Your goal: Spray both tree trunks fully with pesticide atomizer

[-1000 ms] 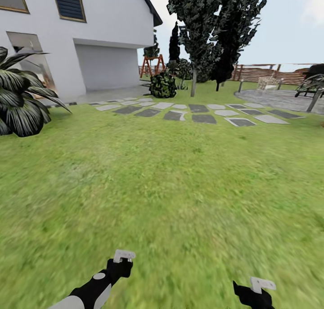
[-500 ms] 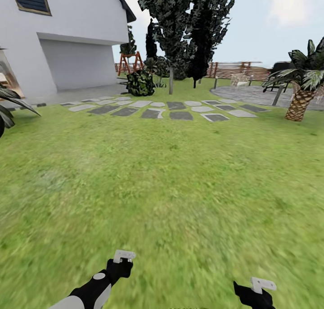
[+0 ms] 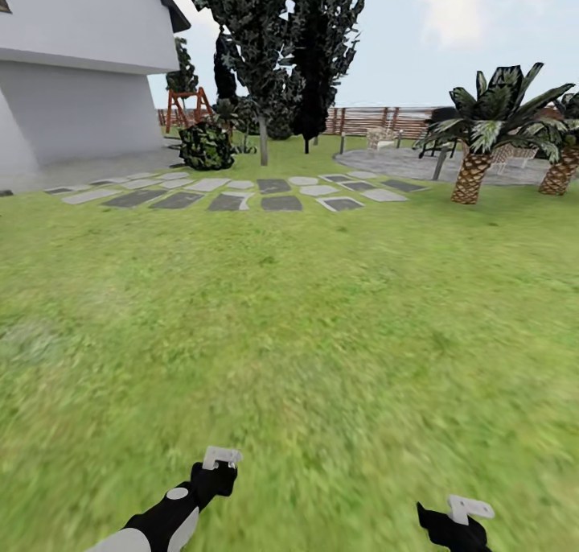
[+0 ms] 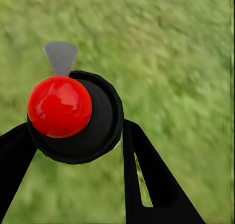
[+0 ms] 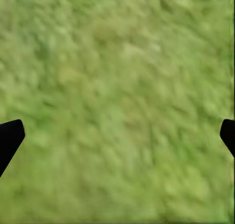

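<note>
Head view, with both wrist views. The left gripper (image 3: 219,457) and right gripper (image 3: 469,506) hang low over the lawn (image 3: 289,319), well apart from each other.

In the right wrist view the two dark fingertips (image 5: 10,138) sit at opposite edges with grass between them: the jaws are spread wide.

In the left wrist view a black round body (image 4: 98,131) carrying a glossy red sphere (image 4: 59,106) and a grey tab (image 4: 60,56) lies between the dark fingers (image 4: 147,185). Whether the fingers clamp it, and what it is, cannot be told.

Far ahead of both grippers, across open grass, a band of grey stepping stones (image 3: 229,202) runs crosswise. Beyond it, ahead of the left gripper, stands a tall tree (image 3: 249,21) with jagged dark green foliage and a pale tree trunk (image 3: 263,142). Just beside the tree is a black-leaved tree (image 3: 318,45).

- Further to the left gripper's outer side: a round bush (image 3: 206,146), a red-brown A-frame (image 3: 183,105) and the white house (image 3: 80,53).
- Far ahead of the right gripper: a grey paved patch (image 3: 402,164), two palms (image 3: 482,133) and the slatted fence (image 3: 370,120) behind them.
</note>
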Robot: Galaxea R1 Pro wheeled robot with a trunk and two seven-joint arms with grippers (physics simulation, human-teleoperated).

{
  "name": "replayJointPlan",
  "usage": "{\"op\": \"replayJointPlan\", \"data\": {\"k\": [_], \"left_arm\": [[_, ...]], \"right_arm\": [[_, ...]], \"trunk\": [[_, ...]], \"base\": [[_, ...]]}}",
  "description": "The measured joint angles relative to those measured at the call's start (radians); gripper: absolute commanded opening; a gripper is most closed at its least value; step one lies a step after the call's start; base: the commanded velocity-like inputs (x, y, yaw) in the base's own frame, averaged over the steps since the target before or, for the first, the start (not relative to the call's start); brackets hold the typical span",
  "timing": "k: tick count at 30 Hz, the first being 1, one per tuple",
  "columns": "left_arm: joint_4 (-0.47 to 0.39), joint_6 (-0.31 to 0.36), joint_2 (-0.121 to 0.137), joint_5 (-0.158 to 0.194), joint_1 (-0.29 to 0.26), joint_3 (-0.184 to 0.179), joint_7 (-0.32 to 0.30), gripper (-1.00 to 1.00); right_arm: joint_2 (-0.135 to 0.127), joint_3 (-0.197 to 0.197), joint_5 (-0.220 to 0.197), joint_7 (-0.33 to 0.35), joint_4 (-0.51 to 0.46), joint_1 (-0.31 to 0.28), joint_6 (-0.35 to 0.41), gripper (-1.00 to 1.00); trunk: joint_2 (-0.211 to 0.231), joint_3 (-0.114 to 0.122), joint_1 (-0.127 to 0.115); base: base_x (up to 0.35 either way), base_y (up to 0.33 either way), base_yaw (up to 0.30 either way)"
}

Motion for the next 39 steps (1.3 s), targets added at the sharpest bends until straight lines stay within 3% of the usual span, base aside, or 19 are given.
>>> {"op": "replayJointPlan", "data": {"k": [39], "left_arm": [[0.002,0.000,0.000,0.000,0.000,0.000,0.000,-1.00]], "right_arm": [[0.001,0.002,0.000,0.000,0.001,0.000,0.000,1.00]], "trunk": [[0.000,-0.025,0.000]], "base": [[0.000,-0.276,-0.278]]}}
